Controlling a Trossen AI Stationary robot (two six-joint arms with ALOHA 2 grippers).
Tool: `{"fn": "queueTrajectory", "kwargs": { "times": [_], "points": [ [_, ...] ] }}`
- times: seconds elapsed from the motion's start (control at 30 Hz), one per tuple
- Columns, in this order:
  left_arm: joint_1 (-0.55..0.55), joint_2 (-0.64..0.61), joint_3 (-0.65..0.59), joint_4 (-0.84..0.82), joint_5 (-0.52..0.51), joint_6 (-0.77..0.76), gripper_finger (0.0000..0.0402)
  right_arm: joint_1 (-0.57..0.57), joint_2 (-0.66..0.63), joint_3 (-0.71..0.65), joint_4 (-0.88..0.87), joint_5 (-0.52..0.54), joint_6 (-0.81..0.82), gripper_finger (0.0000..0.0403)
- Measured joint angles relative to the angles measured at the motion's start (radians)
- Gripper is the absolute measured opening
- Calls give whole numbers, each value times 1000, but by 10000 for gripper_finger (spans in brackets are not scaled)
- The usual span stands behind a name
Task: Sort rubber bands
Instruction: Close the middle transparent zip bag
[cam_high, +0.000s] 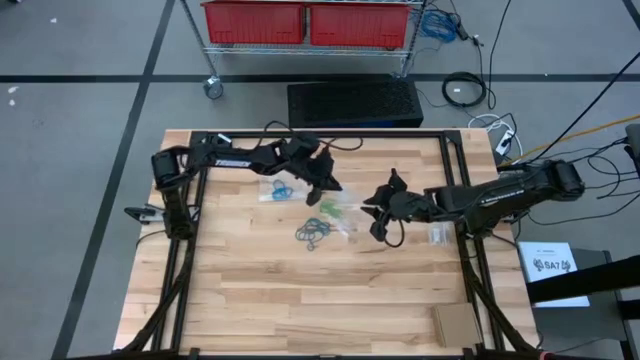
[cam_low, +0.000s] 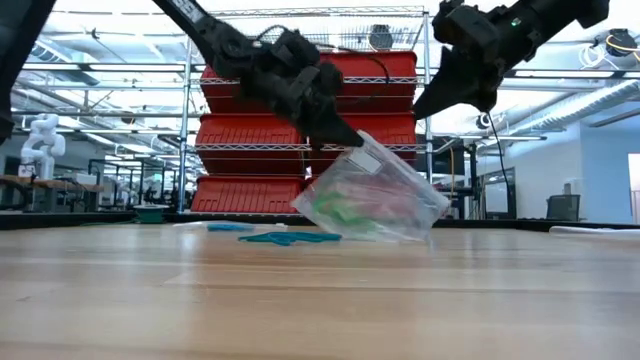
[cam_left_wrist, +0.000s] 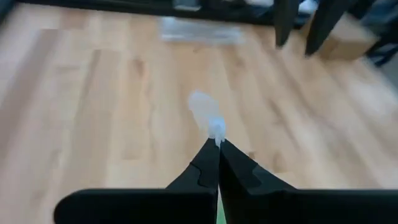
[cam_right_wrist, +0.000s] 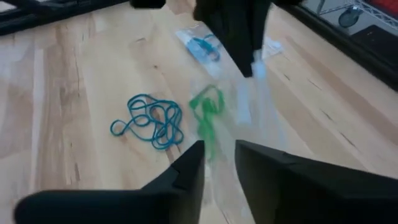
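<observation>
the rubber bands (cam_right_wrist: 151, 121) lie loose mid-table, green ones (cam_right_wrist: 207, 115) inside a clear bag (cam_low: 372, 192); light, soft, easy to snag. left gripper (cam_low: 345, 133) pinches the bag's corner; right gripper (cam_right_wrist: 217, 163) hangs above, jaws slightly apart.

High view: overhead, looking straight down on the whole bench (cam_high: 300, 290). Low view: bench-top level, facing the red bins (cam_low: 250, 130) behind. Wrist views: close, angled down at the boards. All views share the clear bag (cam_low: 375, 195) at mid-bench.
</observation>
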Motion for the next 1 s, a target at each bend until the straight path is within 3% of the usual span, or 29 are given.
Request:
{"fn": "queueTrajectory", "kwargs": {
  "times": [0.13, 0.3, 0.53, 1.0],
  "points": [
    [-41, -91, 0, -92, -116, 57, 3, 0, -41, 0, -20, -9, -48, 121],
    [-124, -188, -19, -110, -206, 85, 2, -32, -13, 0, 141, -127, -133, 127],
    [-220, -226, -21, -146, -367, 113, 1, -70, 34, 5, 306, -104, -235, 127],
    [-227, -226, -22, -138, -401, 105, 1, -91, 215, 164, 267, -100, -357, 109]
  ]
}}
